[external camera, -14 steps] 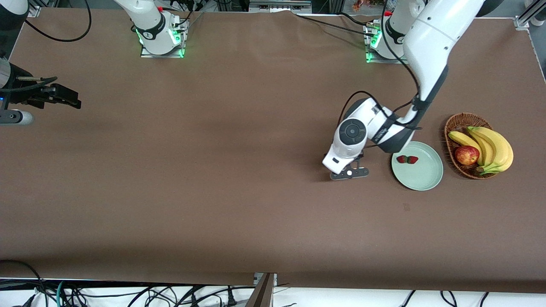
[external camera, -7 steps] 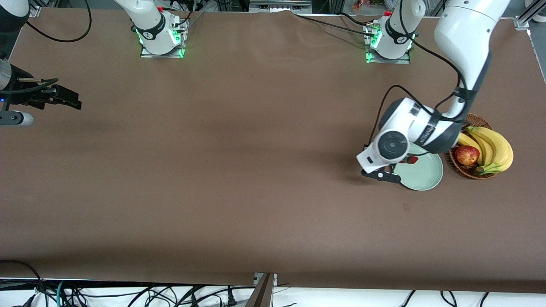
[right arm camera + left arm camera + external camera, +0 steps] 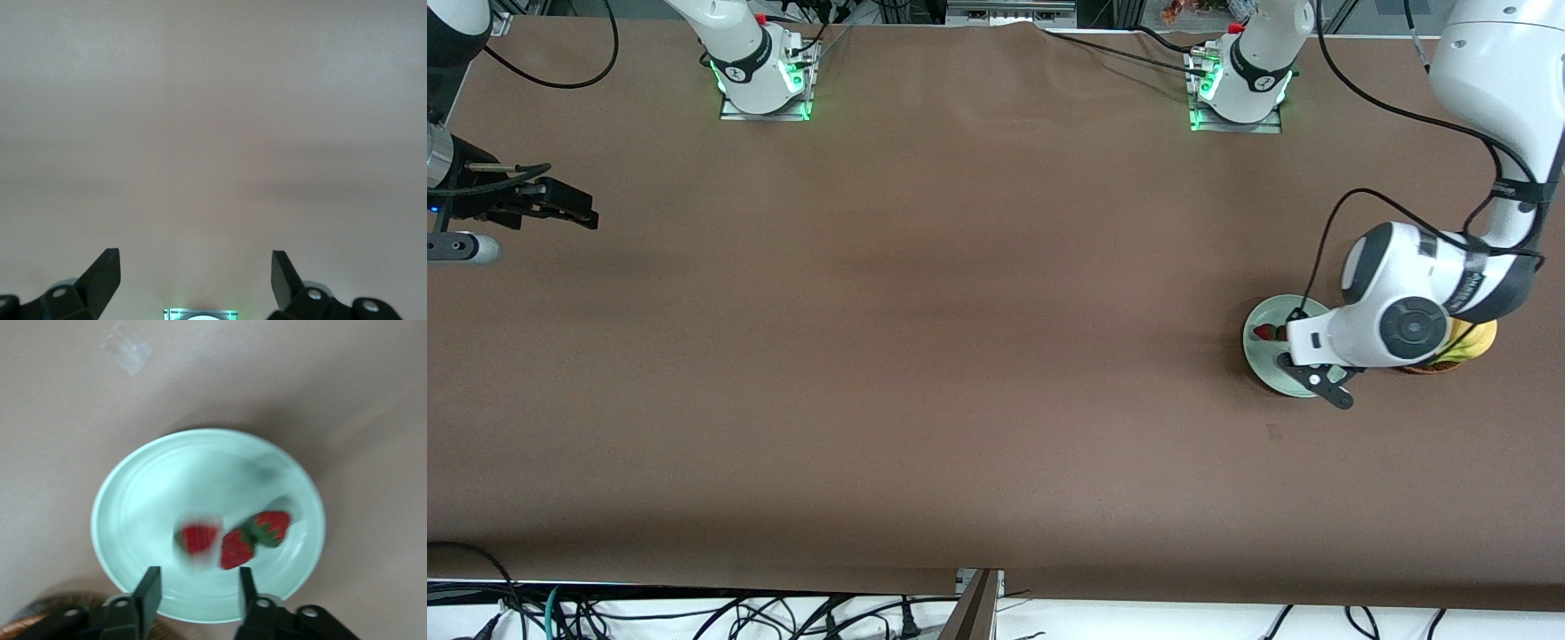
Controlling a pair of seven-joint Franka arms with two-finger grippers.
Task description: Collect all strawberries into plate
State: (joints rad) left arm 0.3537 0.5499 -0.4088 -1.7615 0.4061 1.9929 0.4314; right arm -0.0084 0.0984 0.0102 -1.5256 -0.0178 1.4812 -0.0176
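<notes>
Three strawberries (image 3: 255, 535): all within the pale mint-green plate (image 3: 147, 487); two lie touching one another on its floor, and the third (image 3: 198, 538), blurred, shows between the left pincer's fingertips and free of both of them.
Plate: rests on the brown worktop (image 3: 925, 356) toward the left arm's end; in the front view its half toward the left arm's end is covered by the left wrist, and one red berry shows near its uncovered rim.
Left pincer (image 3: 197, 583): over the plate, above its middle and the half toward the left arm's end; its two dark fingers (image 3: 149, 585) stand apart and grip nothing, so it is released.
Left arm: comes from its base and bends down over the plate and the fruit beside it.
Banana (image 3: 1472, 342): a yellow tip and a sliver of brown wicker basket (image 3: 1423, 368) show just beside the plate, toward the left arm's end of the worktop; the rest is hidden under the wrist.
Right pincer (image 3: 560, 206): at the right arm's end of the worktop, well apart from the plate, waiting; in the right wrist view its fingers stand wide apart over bare worktop, released.
</notes>
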